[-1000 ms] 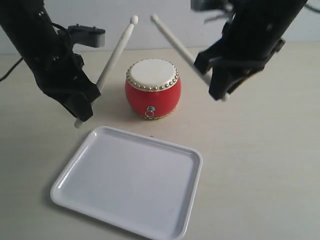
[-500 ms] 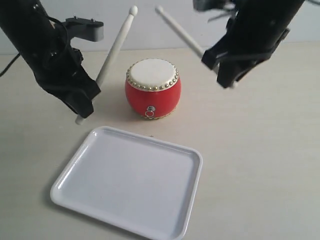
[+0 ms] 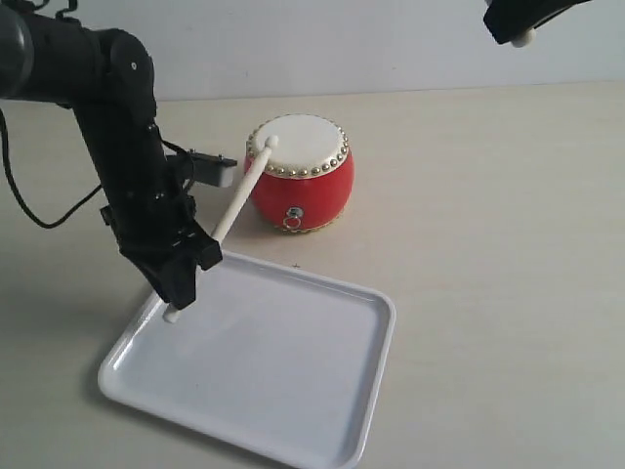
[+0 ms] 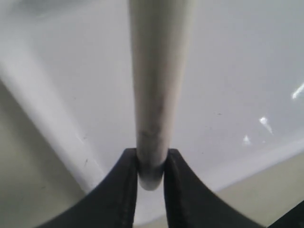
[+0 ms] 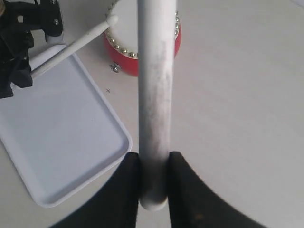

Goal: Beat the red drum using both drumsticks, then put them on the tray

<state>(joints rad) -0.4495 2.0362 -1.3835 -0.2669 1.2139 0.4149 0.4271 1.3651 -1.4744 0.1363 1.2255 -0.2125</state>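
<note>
The left gripper (image 3: 183, 281) is clamped on the butt end of a thin cream-white wooden stick, the left drumstick (image 3: 234, 205). In the left wrist view its two black fingers (image 4: 118, 194) press on either side of the shaft with no gap. Only a short rounded stub of the stick shows past them. In the exterior view that stub hangs at the left rim of the large flat white rectangular plastic tray (image 3: 322, 391). Whether it touches the rim cannot be told.

From the grip the stick slants up and away. Its small rounded tip lies at the left edge of the cream-white skin of the small, squat, glossy red drum (image 3: 298, 186); contact cannot be judged. The red drum stands upright on the pale beige table (image 3: 488, 244), just beyond the far edge of the tray and apart from it.

The right gripper (image 3: 513, 21) sits in the upper right corner of the exterior view, mostly cut off and well apart from the drum and the tray. In the right wrist view its black fingers (image 5: 190, 199) are likewise closed around the butt of the second cream-white stick, the right drumstick (image 5: 154, 95), with a rounded stub poking out behind them. The shaft runs straight out from the fingers and its tip is out of frame. Far below it lie the drum, the tray and the left drumstick.
</note>
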